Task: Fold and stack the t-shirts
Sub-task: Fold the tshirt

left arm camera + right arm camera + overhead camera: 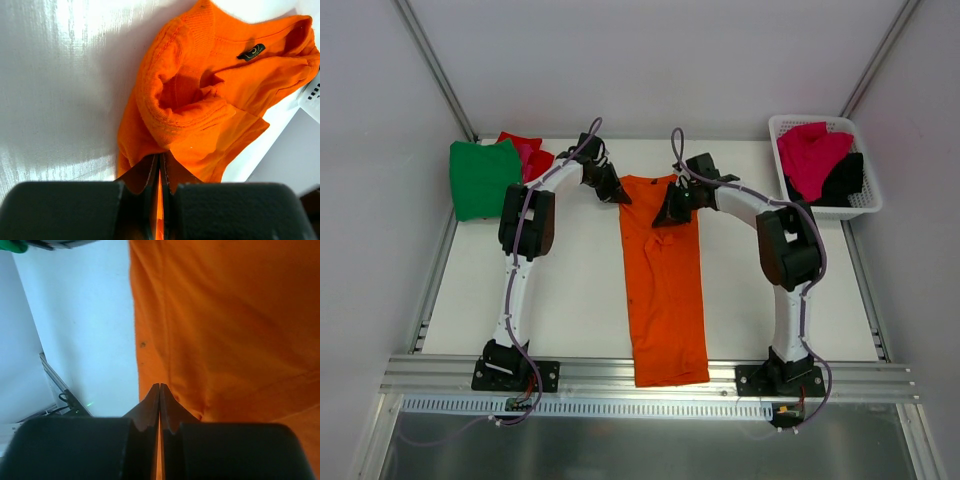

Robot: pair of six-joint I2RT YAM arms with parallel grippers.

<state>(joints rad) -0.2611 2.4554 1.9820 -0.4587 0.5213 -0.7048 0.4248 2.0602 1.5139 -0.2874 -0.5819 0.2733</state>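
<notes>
Both jaws are clenched on the far end of the orange t-shirt (665,290), a long narrow strip lying down the desk's (580,300) middle, hem overhanging the near edge, white desk showing either side.

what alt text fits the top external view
The left gripper and right gripper pinch the far end of a long orange t-shirt. A green tee and red tee lie far left; a basket far right holds a pink tee and black tee.
</notes>
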